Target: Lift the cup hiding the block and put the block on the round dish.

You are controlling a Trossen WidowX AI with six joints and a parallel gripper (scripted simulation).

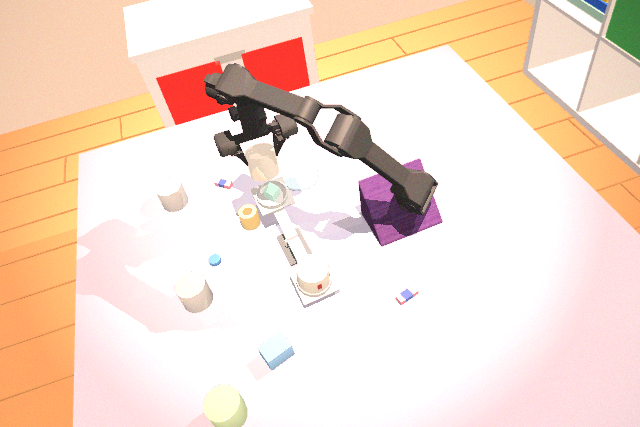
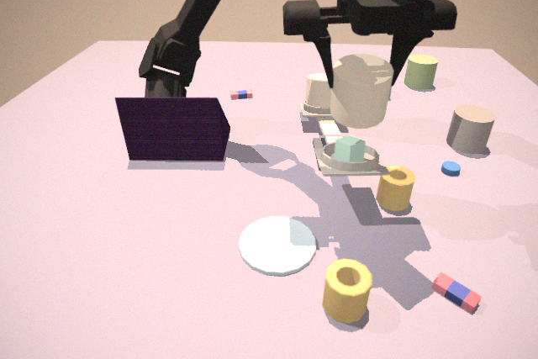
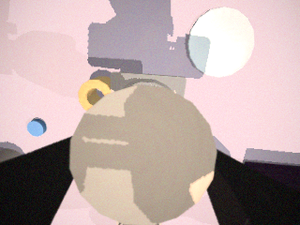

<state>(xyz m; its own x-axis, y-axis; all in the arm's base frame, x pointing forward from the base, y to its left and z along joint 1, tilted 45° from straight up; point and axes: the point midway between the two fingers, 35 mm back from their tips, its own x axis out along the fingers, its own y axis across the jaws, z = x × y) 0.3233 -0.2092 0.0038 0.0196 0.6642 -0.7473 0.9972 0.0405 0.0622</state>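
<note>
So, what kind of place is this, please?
Probably a room in a home: a white table on a wooden plank floor, a white cabinet with red doors, and an open shelf unit holding coloured items.

You have a beige cup [image 2: 361, 90] in the black gripper [image 2: 361, 81], a mint-green block [image 2: 350, 148] beneath it, and a pale blue-white dish [image 2: 276, 245] nearer on the pink counter [image 2: 108, 237]. Beside the block: a yellow ring [image 2: 395, 187], a dark purple box [image 2: 172, 128].
</note>
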